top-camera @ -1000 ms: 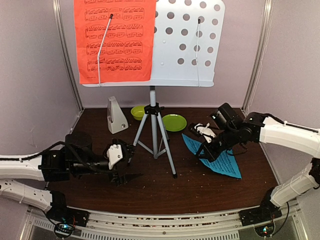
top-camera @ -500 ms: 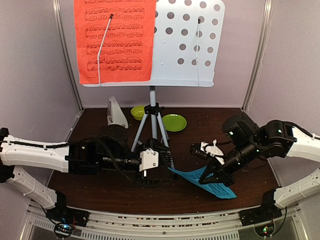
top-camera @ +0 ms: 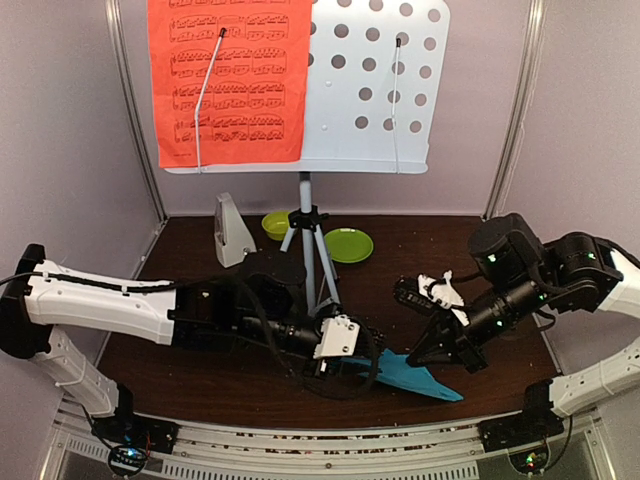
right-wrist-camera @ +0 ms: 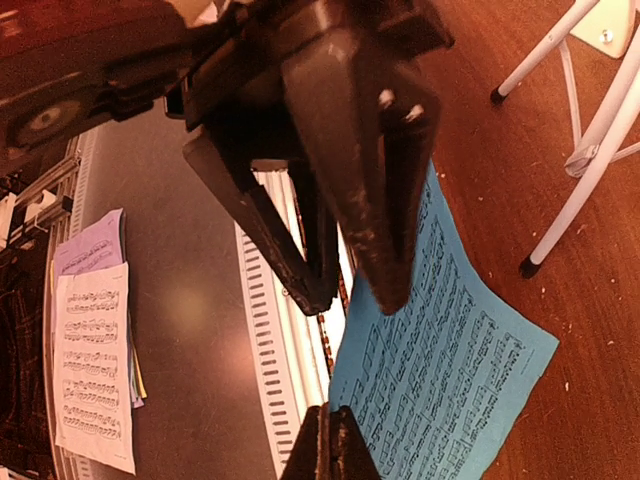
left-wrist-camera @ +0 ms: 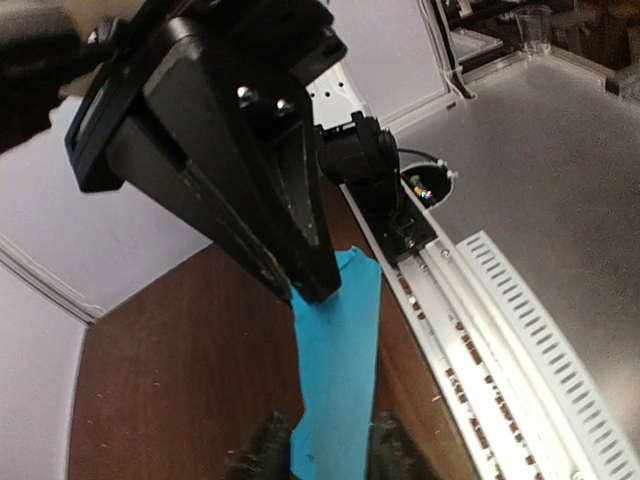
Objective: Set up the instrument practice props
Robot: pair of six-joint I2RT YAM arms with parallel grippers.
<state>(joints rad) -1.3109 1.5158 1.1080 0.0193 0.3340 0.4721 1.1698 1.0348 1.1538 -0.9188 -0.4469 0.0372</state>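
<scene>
Blue music sheet (top-camera: 420, 375) is being pinched at one edge by the closed jaws of the right gripper (right-wrist-camera: 328, 435), just in front of the tripod (top-camera: 308, 255) and to its right. It is being straddled by the left gripper (left-wrist-camera: 328, 450), whose hold cannot be told. For a clean handover, the right grip is best released only once the left is firm, the paper being kept clear of the tripod's legs.

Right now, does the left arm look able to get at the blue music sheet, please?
Likely yes: the left gripper has a finger either side of the blue music sheet, which the right gripper pinches at its other end.
</scene>
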